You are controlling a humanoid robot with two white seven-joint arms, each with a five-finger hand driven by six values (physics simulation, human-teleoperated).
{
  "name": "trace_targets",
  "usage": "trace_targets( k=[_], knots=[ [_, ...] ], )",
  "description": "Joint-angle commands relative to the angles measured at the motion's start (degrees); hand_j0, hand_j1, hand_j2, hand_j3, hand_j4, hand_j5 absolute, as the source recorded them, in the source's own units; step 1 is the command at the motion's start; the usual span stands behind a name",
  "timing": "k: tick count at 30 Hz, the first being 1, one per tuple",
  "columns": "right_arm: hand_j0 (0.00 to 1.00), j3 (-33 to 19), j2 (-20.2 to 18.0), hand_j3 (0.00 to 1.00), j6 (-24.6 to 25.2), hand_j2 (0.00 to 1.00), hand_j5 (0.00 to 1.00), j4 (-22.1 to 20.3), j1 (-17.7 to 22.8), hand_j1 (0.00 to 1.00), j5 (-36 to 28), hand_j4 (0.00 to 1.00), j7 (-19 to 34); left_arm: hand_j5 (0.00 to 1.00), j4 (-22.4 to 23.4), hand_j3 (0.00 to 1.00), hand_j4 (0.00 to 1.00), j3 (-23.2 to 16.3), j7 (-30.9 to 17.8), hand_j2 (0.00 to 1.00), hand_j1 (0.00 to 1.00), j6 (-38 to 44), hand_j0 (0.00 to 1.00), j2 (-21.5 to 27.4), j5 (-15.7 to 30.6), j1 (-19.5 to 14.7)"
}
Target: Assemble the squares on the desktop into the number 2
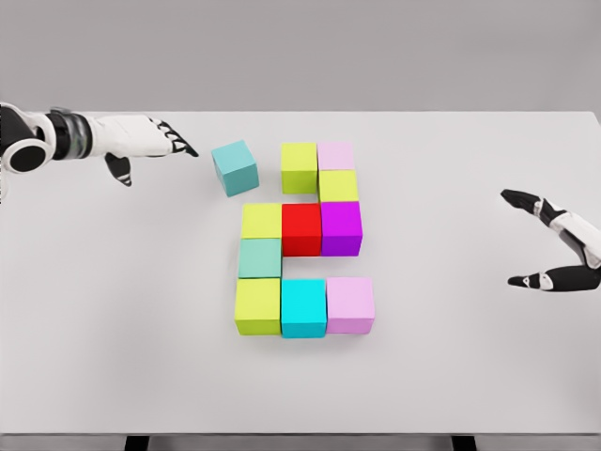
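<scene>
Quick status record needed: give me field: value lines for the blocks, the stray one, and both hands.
placed blocks: ten, forming most of a 2
top row: yellow-green block, pale pink block
stray block: teal block, rotated, left of the top row, apart from it
left hand: open, fingertips just left of the teal block, not holding it
right hand: open, at the table's right side, holding nothing

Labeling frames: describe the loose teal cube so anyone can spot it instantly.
On the white table, find the block cluster shaping a 2. The teal cube sits at its upper left, next to the yellow-green top block, near the left robot hand. It alone is rotated and gapped from the rest.
</scene>
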Motion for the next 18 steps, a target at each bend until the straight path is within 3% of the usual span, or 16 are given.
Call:
trace_targets(
  k=[1,18],
  knots=[
    [1.0,-0.33,0.29,1.0,0.11,1.0,1.0,-0.05,0.0,1.0,-0.44,1.0,-0.02,1.0,-0.37,1.0,1.0,0.08,-0.43,1.0,1.0,0.11,1.0,-0.52,0.16,0.0],
    [1.0,-0.33,0.82,1.0,0.11,1.0,1.0,-0.58,-0.09,1.0,0.0,1.0,-0.02,1.0,0.42,1.0,1.0,0.17,-1.13,1.0,1.0,0.11,1.0,-3.25,-0.01,-0.18]
  ],
)
